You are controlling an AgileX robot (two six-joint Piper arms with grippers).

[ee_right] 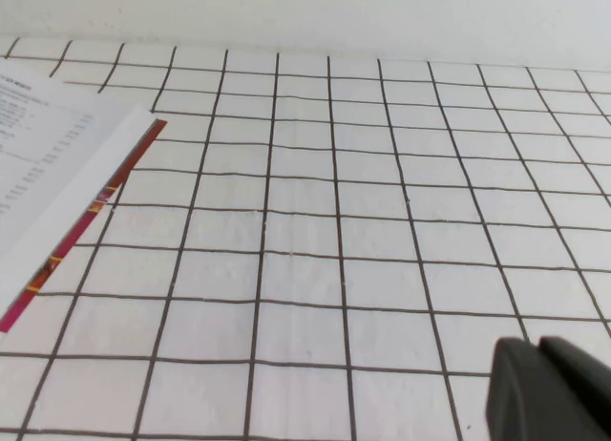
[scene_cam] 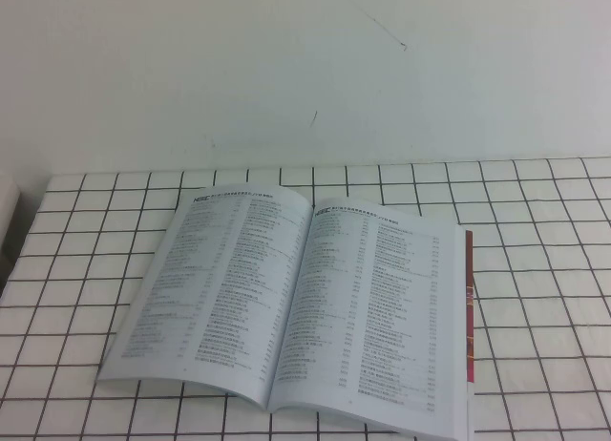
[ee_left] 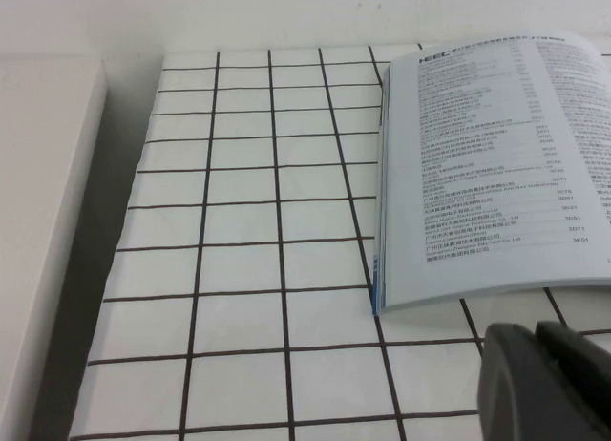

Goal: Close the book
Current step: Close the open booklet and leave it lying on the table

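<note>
A thick book (scene_cam: pixel 296 307) lies open and flat on the gridded tablecloth, its pages full of small printed lists. A red cover edge (scene_cam: pixel 469 307) shows along its right side. Neither gripper appears in the high view. In the left wrist view my left gripper (ee_left: pixel 537 334) hovers low over the cloth just off the book's (ee_left: pixel 496 164) left page edge, with its dark fingers pressed together and nothing between them. In the right wrist view my right gripper (ee_right: pixel 537 347) is well off to the right of the book's red cover strip (ee_right: pixel 86 221), shut and empty.
The white cloth with a black grid (scene_cam: pixel 535 202) covers the table up to a plain white wall. A white block (ee_left: pixel 38 221) stands beyond the table's left edge. Bare cloth stretches to the right of the book.
</note>
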